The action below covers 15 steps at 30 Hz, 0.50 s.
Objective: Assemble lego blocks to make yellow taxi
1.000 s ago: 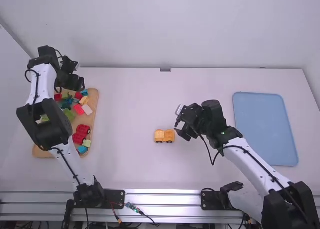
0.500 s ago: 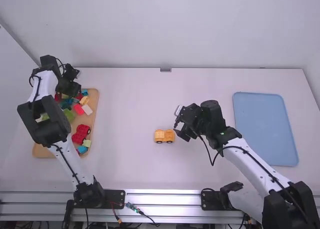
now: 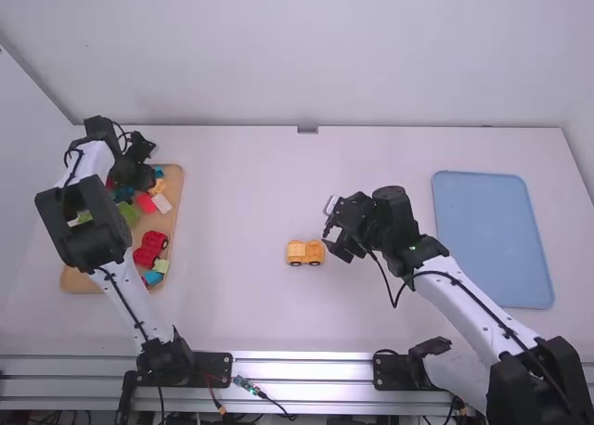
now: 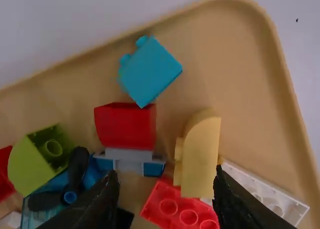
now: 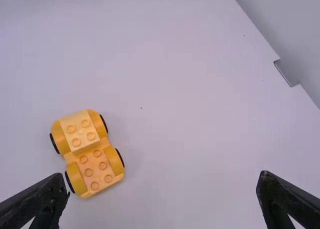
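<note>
White tabletop, bounded at the far side by a pale wall. We noted the left gripper above the far part of the parts tray, its fingers spread around nothing. This placement, we judged, served the choice of the next taxi piece, probably the curved yellow block. That block lay on its side, studs facing sideways, close to one fingertip; we judged that the gripper needed centring first, lest it catch the pink-red brick or the white brick beside it.

The yellow wheeled base stood upright on its wheels near the middle of the table, a pale yellow block on one end and bare studs on the other, presumably kept for that piece. We found the right gripper just to its right, also parted and unloaded, as if to steady the base.

Containers: at left, the tan parts tray held those loose bricks with a blue block, a red block, a green block and, nearer, a red wheeled base. At right lay a blue tray, perhaps meant for the finished taxi.
</note>
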Tool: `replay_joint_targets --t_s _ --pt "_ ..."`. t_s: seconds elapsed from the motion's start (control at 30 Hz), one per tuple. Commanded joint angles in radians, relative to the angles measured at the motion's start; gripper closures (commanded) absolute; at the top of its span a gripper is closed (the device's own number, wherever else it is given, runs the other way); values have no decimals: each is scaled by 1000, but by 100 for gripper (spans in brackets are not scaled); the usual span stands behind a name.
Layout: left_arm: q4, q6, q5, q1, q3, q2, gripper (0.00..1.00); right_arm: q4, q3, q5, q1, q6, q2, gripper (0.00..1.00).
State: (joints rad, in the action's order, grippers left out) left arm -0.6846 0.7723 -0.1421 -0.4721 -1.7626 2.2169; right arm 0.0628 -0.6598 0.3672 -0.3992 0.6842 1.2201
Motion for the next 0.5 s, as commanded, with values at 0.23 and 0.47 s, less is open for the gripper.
replay_joint_targets --t_s 0.23,0.47 --pt "96 3 -86 7 78 16 50 -2 4 -2 0 -3 -14 1" --pt "191 -1 -85 8 143 16 52 -2 4 -10 0 -3 -14 1"
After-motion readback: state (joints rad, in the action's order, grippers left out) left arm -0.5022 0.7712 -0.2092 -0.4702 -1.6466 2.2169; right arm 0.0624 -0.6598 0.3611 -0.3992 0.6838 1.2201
